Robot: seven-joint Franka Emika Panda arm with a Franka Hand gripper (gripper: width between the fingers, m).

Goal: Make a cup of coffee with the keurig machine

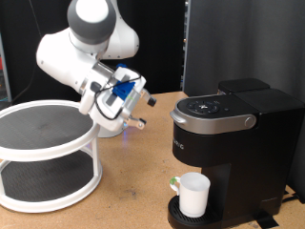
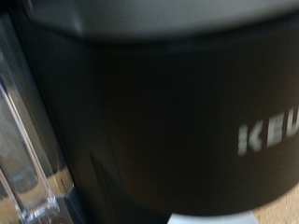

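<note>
Cup (image 1: 194,195) on the drip tray of the Keurig (image 1: 229,143); light, rigid, best held by its rim. Gripper (image 1: 136,112) beside the lid, empty; open or closed cannot be told

Wrist view filled by the keurig machine (image 2: 159,112): dark curved black housing, blurred. Partial white lettering "KEU" (image 2: 266,138) visible on its front. A clear plastic part (image 2: 23,140) runs alongside the housing. Gripper fingers not visible in this view

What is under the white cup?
The cup stands on the round drip tray of the keurig machine, under its head. The cup covers the tray's middle, so that part is hidden. The end effector hangs in the air, away from the cup.
</note>
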